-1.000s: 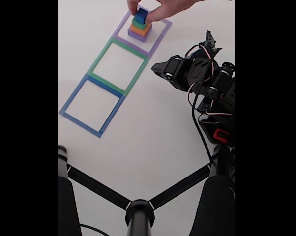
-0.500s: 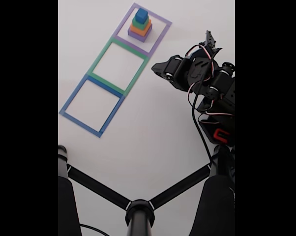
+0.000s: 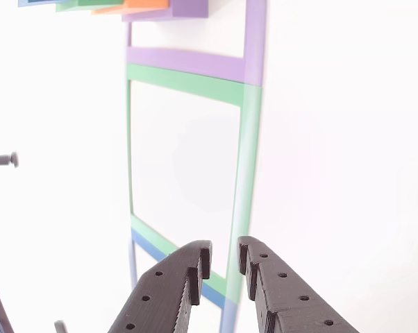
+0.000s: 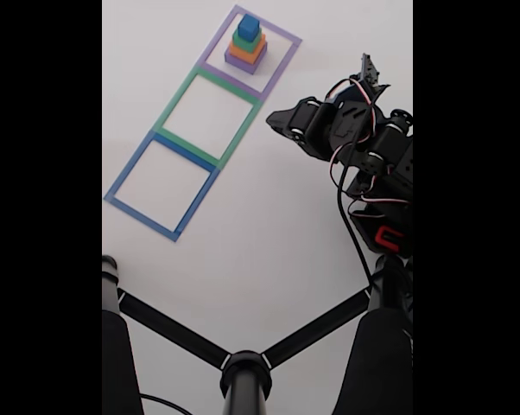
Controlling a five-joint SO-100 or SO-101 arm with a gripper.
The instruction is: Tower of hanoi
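Observation:
The tower of hanoi (image 4: 246, 45) stands stacked inside the purple tape square: a purple block (image 4: 244, 63) at the bottom, then orange (image 4: 246, 52), green (image 4: 247, 39) and a blue cube (image 4: 249, 27) on top. In the other view the stack's lower edges (image 3: 174, 8) show at the top. My gripper (image 3: 224, 257) hovers low over the table near the green tape square. Its black fingers (image 3: 185, 277) stand a narrow gap apart with nothing between them. The folded arm (image 4: 346, 130) sits to the right of the squares, well apart from the tower.
Three tape outlines run in a row: purple (image 4: 277, 65), green (image 4: 238, 130) and blue (image 4: 126, 177). The green and blue ones hold nothing. A black tripod (image 4: 245, 372) spreads across the bottom of the fixed view. White table lies between it and the squares.
A hand that was touching the top of the tower a second ago has withdrawn out of view. The blocks and the arm have not moved since.

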